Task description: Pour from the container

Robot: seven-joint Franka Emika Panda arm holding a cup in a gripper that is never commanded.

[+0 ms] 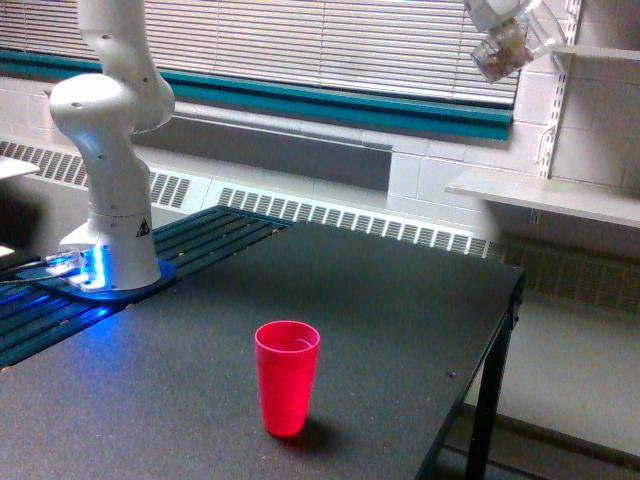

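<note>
The container, a clear plastic cup with something brownish inside, hangs tilted high at the exterior view's top right. My gripper is shut on it, and only the lower part of the gripper shows below the top edge of the frame. A red plastic cup stands upright on the dark table, far below the container and to the exterior view's left of it. The red cup's inside is hard to make out.
The arm's white base stands on the table at the exterior view's left, with a blue glow beside it. The table's edge runs down the right side. White wall shelves sit behind the container, and window blinds lie beyond.
</note>
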